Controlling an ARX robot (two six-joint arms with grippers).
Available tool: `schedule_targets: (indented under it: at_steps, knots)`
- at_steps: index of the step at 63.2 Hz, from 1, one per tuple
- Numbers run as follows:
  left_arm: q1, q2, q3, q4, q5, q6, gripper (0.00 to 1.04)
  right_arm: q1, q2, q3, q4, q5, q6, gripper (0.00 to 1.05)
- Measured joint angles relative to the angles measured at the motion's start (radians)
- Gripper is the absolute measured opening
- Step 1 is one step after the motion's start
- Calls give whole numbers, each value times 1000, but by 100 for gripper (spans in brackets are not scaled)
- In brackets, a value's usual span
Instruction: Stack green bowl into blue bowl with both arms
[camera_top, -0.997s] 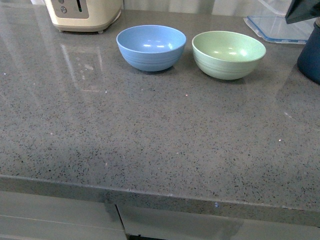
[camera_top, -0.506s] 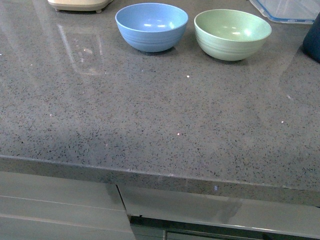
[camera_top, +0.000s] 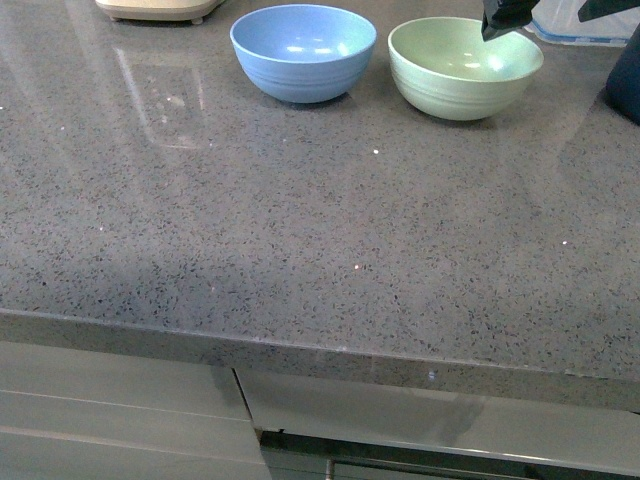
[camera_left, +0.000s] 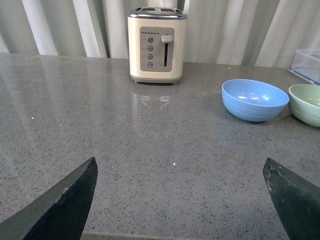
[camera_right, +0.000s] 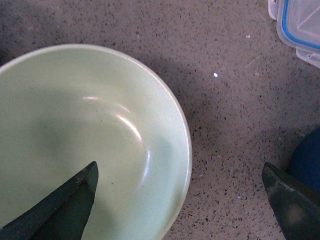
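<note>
Stacking not yet begun. The green bowl (camera_top: 465, 68) and the blue bowl (camera_top: 303, 52) stand side by side, apart, toward the far edge of the counter (camera_top: 300, 250). The right gripper (camera_right: 179, 169) hangs wide open astride the green bowl's rim, holding nothing. The left gripper (camera_left: 179, 164), wide open and empty, is well short of the blue bowl. Grasp, lift and nesting remain.
</note>
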Motion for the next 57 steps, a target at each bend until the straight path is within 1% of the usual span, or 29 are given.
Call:
schedule_targets:
  at_steps: [41,44,48,51,55,57]
  knots:
    - [0,0,0,0,0,0,98,-28,95,7,10,-18,3,95]
    - [0,0,0,0,0,0,98,-28,98,10,12,-16,4,91]
    - [0,0,0,0,0,0,98,-27,101,12,13,-19,6,81]
    - [0,0,0,0,0,0,98,-26,101,12,13,-23,7,76]
    - [0,0,0,0,0,0,98,-22,101,12,13,-24,12,65]
    - [0,0,0,0,0,0,98,-19,101,12,16,-24,15,58]
